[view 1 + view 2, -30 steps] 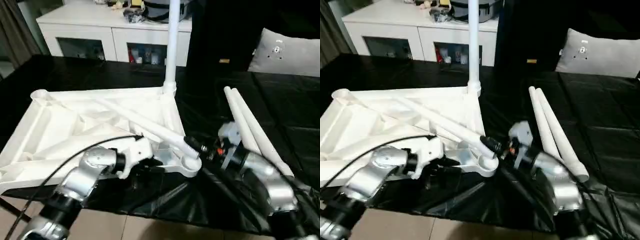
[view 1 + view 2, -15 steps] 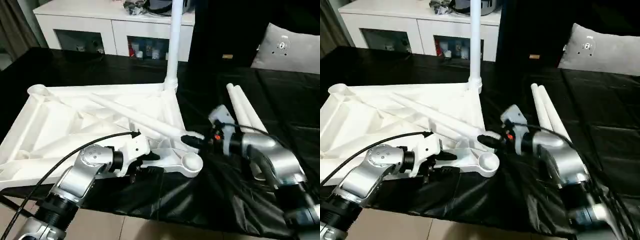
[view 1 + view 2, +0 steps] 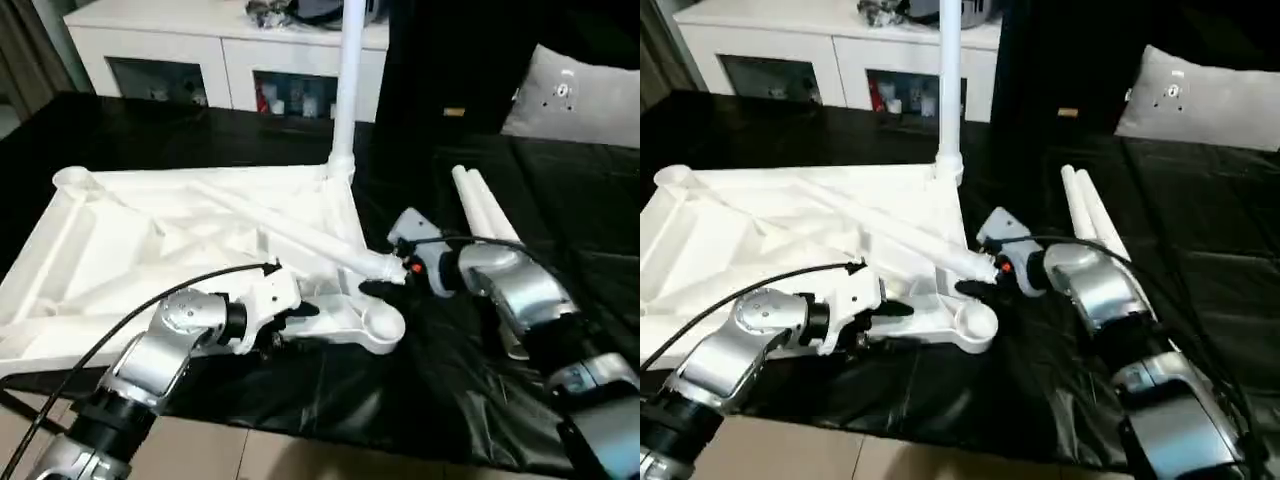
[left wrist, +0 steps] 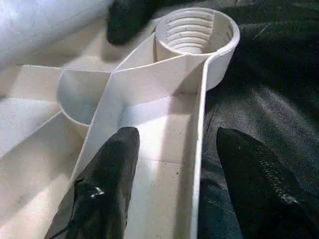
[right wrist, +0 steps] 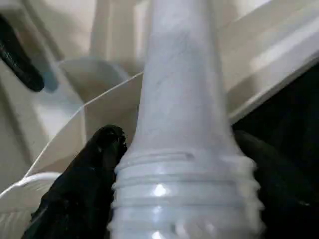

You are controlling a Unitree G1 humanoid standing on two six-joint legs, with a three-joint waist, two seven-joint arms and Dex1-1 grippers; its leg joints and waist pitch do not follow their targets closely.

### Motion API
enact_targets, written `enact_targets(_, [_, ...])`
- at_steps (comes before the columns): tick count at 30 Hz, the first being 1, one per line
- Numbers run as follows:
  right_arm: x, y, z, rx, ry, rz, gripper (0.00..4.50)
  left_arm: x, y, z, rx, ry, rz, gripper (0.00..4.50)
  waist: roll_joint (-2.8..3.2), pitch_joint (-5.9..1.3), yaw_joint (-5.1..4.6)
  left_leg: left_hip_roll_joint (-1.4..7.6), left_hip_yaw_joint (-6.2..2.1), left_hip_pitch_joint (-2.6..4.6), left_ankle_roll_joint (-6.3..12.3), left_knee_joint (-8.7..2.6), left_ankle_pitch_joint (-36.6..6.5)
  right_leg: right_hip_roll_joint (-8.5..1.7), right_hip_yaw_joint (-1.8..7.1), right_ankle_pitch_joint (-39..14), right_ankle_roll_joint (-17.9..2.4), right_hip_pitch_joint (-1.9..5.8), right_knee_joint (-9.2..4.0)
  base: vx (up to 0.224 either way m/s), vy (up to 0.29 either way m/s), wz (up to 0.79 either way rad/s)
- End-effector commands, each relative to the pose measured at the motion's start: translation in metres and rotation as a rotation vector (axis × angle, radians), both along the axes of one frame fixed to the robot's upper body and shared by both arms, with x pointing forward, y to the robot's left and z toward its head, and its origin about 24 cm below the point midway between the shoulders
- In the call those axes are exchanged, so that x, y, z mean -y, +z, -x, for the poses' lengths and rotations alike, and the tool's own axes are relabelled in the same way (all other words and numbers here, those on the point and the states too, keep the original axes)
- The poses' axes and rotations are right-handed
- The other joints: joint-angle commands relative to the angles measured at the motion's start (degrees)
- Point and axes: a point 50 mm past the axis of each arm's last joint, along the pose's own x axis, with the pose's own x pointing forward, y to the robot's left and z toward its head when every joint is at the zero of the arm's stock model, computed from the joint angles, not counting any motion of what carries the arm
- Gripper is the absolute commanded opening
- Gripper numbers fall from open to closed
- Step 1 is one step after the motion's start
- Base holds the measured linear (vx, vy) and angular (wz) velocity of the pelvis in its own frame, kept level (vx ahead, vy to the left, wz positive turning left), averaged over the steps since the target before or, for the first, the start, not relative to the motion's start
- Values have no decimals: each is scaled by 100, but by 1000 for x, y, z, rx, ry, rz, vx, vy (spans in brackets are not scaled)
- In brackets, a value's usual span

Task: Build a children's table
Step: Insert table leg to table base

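The white tabletop [image 3: 120, 250] lies upside down on the black table, ribs up. One leg [image 3: 347, 90] stands upright in its far right corner socket. A second leg [image 3: 290, 232] lies diagonally across the ribs. My right gripper [image 3: 385, 275] is shut on that leg's threaded end [image 5: 182, 99], with a black finger [image 5: 94, 169] on each side, just behind the near right corner socket [image 3: 383, 325]. My left gripper [image 4: 179, 138] is open and straddles the tabletop's near rim close to that threaded socket [image 4: 194, 30]. Two more legs [image 3: 485, 210] lie side by side on the table to the right.
A white cabinet with glass doors [image 3: 220, 50] stands behind the table. A grey pillow [image 3: 575, 95] rests at the back right. The table's near edge [image 3: 300, 430] runs just below my forearms, with floor beyond it. A black cable [image 3: 150, 310] loops over the left arm.
My right arm has swung forward and left, and now holds the lying leg's threaded end, which now sits slightly farther back from the near corner socket. The left gripper stays at the rim. The camera shifted.
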Motion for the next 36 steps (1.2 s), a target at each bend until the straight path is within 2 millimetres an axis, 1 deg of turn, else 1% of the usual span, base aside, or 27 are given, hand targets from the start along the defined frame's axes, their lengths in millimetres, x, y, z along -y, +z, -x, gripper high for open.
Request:
enact_targets(1, [-2,4,-2,13,24,5,319,-3,3,0,9,15,5,276,-15,-325,15,146,29,-17,548,-260,225,-245,234,1279,-1805,338,-207,0,0,0])
enact_targets(3, [-2,3,-1,5,26,-21,293,-3,5,-1,14,35,27,276,-43,-318,11,147,32,-36,581,-244,163,-253,237,1241,-1812,333,-200,0,0,0])
enact_targets(8, [-1,1,1,-12,45,-33,281,-2,9,-2,14,52,57,276,-36,-296,6,159,34,-33,463,-259,-149,-262,242,767,-1748,317,-225,0,0,0])
enact_targets(9, [0,0,4,-19,54,-44,280,-2,12,-2,8,77,103,276,43,-299,10,160,25,-25,389,-257,-189,-260,243,746,-1743,308,-214,0,0,0])
enact_targets(11, [0,-1,5,-20,55,-57,279,-2,15,-2,1,97,138,276,-12,-303,0,157,27,-34,372,-256,-182,-254,246,884,-1759,324,-221,0,0,0])
enact_targets(12, [0,0,6,-15,54,-70,279,-1,16,-3,-1,112,155,276,25,-307,5,152,28,-28,369,-251,-168,-248,245,930,-1769,317,-212,0,0,0])
enact_targets(13, [2,1,7,-4,44,-96,279,-1,19,-5,5,153,192,276,46,-306,0,151,27,-27,367,-247,-147,-241,245,1046,-1783,315,-218,0,0,0])
enact_targets(14, [2,1,7,-1,40,-106,278,0,19,-6,9,170,205,276,33,-315,-2,146,27,-37,371,-238,-124,-238,246,1189,-1801,332,-209,0,0,0])
enact_targets(15, [2,1,8,0,39,-109,278,0,20,-6,10,174,209,293,16,-322,3,134,22,-44,403,-231,-75,-232,244,1286,-1812,347,-201,0,0,0])
enact_targets(16, [3,2,9,3,33,-130,278,0,21,-9,12,211,231,293,16,-326,10,132,21,-43,425,-227,-43,-232,241,1317,-1810,347,-198,0,0,0])
enact_targets(17, [3,3,10,6,28,-154,278,0,22,-11,14,248,255,310,32,-329,6,131,22,-40,464,-220,-18,-226,241,1375,-1807,345,-196,0,0,0])
enact_targets(18, [4,4,12,12,22,-184,278,1,23,-13,11,283,285,314,23,-330,4,136,21,-48,479,-216,4,-232,245,1429,-1814,354,-192,0,0,0])
enact_targets(19, [4,5,16,20,9,-226,278,2,25,-13,8,313,325,321,35,-332,17,139,14,-50,505,-213,36,-236,243,1498,-1829,355,-193,0,0,0])
enact_targets(20, [4,5,20,26,-7,-269,278,3,28,-13,5,339,368,332,16,-347,32,137,14,-55,530,-200,91,-239,251,1642,-1832,374,-180,0,0,0])
enact_targets(21, [4,5,23,25,-13,-291,278,4,29,-13,2,358,396,344,40,-351,31,142,7,-56,586,-200,106,-229,238,1671,-1854,352,-176,0,0,0])
enact_targets(22, [4,5,23,25,-13,-291,278,4,29,-13,2,358,396,353,27,-352,33,144,3,-62,604,-197,122,-236,237,1680,-1850,361,-179,0,0,0])
enact_targets(23, [2,3,29,21,-19,-327,278,4,32,-15,-3,407,452,360,47,-348,22,144,-4,-79,619,-200,111,-235,224,1594,-1861,358,-179,0,0,0])
enact_targets(24, [2,2,30,20,-19,-331,278,4,32,-15,-4,413,459,367,43,-334,20,148,4,-79,619,-205,61,-234,224,1494,-1844,347,-203,0,0,0])
enact_targets(25, [1,0,35,13,-22,-352,278,4,34,-17,-12,457,497,377,61,-328,25,155,-1,-72,580,-209,-56,-241,224,1294,-1823,350,-214,0,0,0])
enact_targets(26, [0,-2,39,9,-23,-369,278,3,35,-19,-19,496,528,377,61,-316,32,169,7,-66,517,-218,-162,-244,234,1135,-1781,343,-243,0,0,0])
enact_targets(27, [-1,-2,42,5,-25,-381,278,3,35,-20,-27,524,547,388,95,-306,35,167,-3,-67,442,-229,-273,-239,229,973,-1750,343,-250,0,0,0])
enact_targets(28, [-2,-3,44,3,-27,-397,278,2,35,-22,-44,559,568,397,82,-304,34,167,3,-56,415,-232,-335,-233,228,882,-1723,336,-271,0,0,0])
enact_targets(29, [-3,-2,46,7,-32,-414,278,2,35,-24,-56,589,586,409,112,-298,39,161,-5,-66,370,-235,-408,-233,229,792,-1693,343,-274,0,0,0])
enact_targets(30, [-4,-2,47,8,-34,-422,278,1,35,-25,-61,602,593,413,91,-295,29,160,2,-68,367,-236,-440,-232,232,752,-1671,346,-289,0,0,0])
enact_targets(33, [-7,5,49,28,-76,-508,278,-1,36,-33,-141,734,698,430,95,-284,45,148,0,-75,311,-240,-479,-238,233,368,-1559,332,-311,0,0,0])
enact_targets(34, [-7,7,50,32,-83,-522,278,-1,37,-34,-159,751,720,440,99,-279,42,153,3,-70,304,-244,-473,-239,237,340,-1563,323,-322,0,0,0])
enact_targets(36, [-8,9,51,34,-82,-535,277,1,39,-35,-179,745,762,449,75,-272,53,144,-5,-89,289,-251,-447,-232,233,248,-1524,328,-325,0,0,0])
